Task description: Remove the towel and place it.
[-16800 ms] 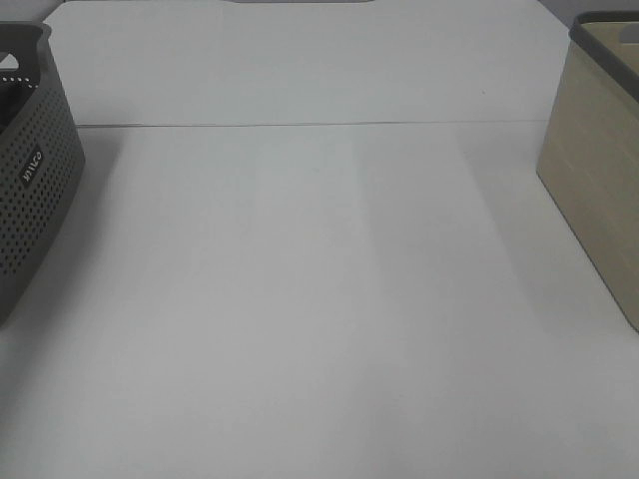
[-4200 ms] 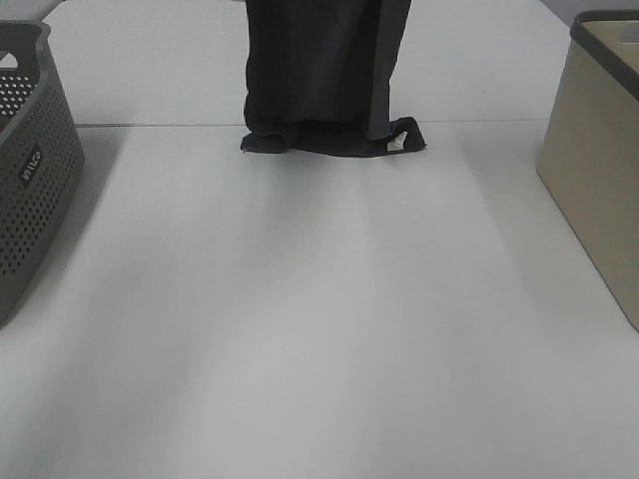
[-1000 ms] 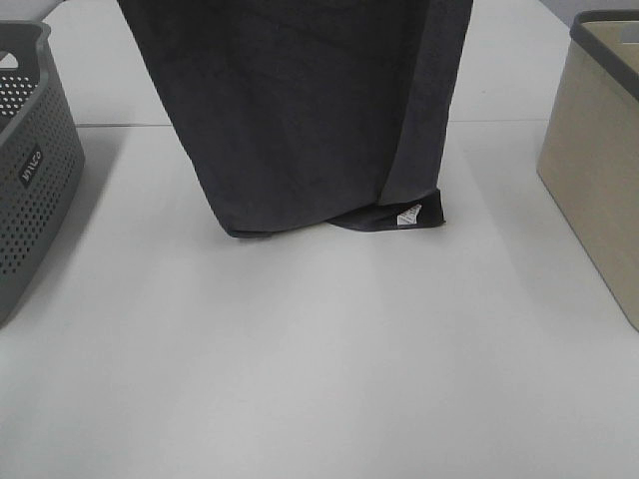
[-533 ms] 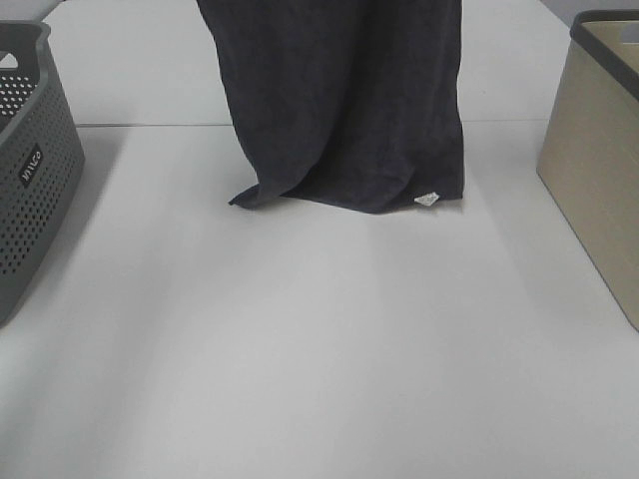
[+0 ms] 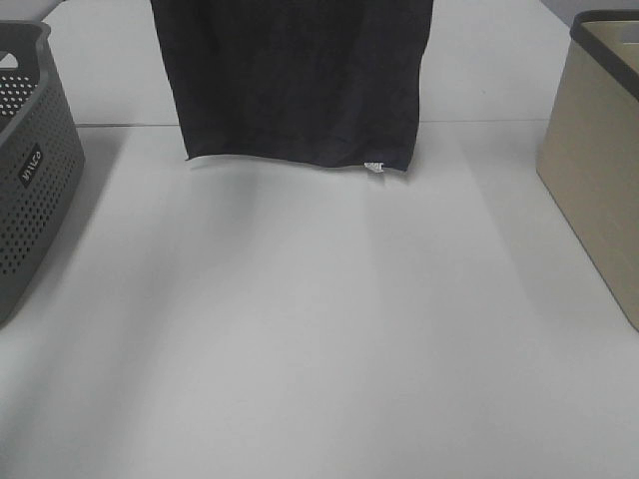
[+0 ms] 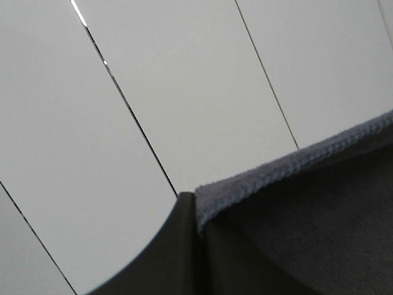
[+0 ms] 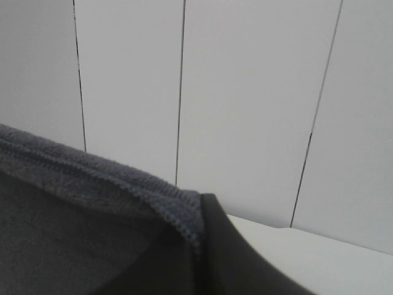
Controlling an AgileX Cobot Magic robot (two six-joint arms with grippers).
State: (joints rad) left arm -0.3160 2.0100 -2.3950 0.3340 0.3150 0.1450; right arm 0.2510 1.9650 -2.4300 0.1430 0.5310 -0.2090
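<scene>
Exterior high: towel [image 5: 300, 80] raised, hem no longer bunched.

A grey perforated basket [image 5: 30, 180] stands at the left edge of the white tabletop [image 5: 319, 329], and a beige dark-rimmed basket [image 5: 599, 170] at the right edge, well apart. Both wrist views show white panels [image 6: 184, 74] with thin dark seams.
</scene>
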